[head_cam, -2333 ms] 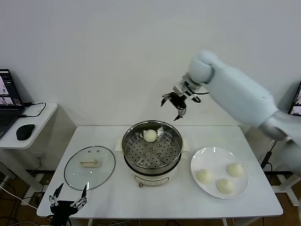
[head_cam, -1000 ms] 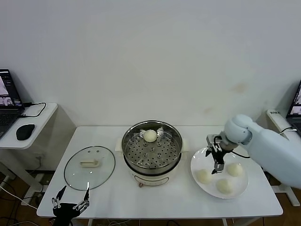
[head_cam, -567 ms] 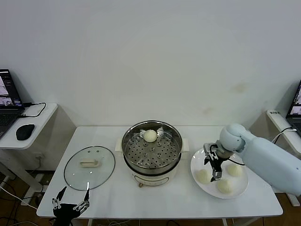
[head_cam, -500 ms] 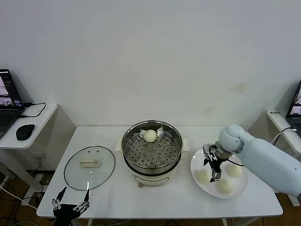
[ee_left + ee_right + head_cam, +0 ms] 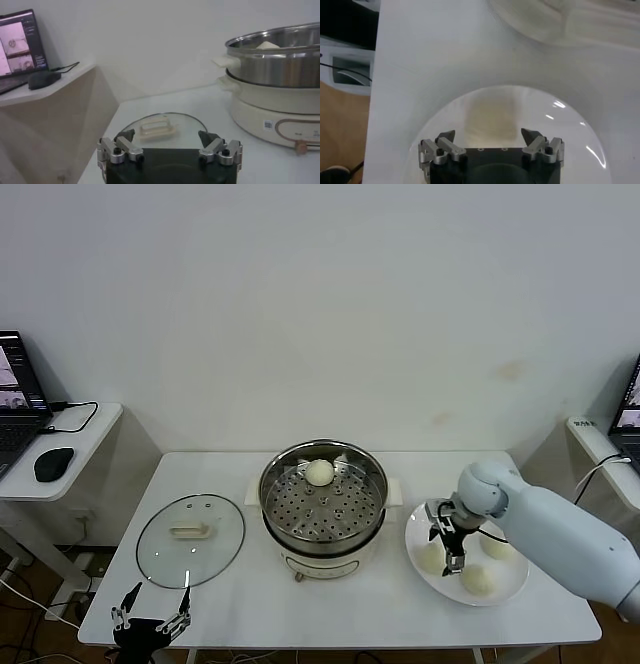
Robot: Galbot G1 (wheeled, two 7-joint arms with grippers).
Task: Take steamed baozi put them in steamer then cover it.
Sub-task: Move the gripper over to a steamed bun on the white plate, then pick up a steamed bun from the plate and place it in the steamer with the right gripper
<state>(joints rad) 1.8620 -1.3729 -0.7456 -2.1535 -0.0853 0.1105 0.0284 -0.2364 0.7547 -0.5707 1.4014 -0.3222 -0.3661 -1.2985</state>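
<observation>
The steamer (image 5: 323, 506) stands mid-table with one steamed baozi (image 5: 319, 472) at the back of its perforated tray. Three more baozi lie on a white plate (image 5: 512, 586) to its right. My right gripper (image 5: 446, 541) hangs open just over the one nearest the steamer (image 5: 428, 560), partly hiding it. In the right wrist view that baozi (image 5: 490, 116) lies blurred ahead of the open right gripper (image 5: 488, 135), nothing between its fingers. The cover (image 5: 190, 539), clear glass, lies flat left of the steamer. My left gripper (image 5: 150, 616) hangs open above the table's front left corner.
The left wrist view shows the cover (image 5: 157, 127) just ahead of the left gripper (image 5: 166, 136) and the steamer (image 5: 275, 50) beyond it. A side table on the far left carries a laptop (image 5: 18, 399) and a mouse (image 5: 53, 463).
My right arm came down from above the steamer to the plate, then slid left and lower over the baozi nearest the steamer. The left arm stayed put.
</observation>
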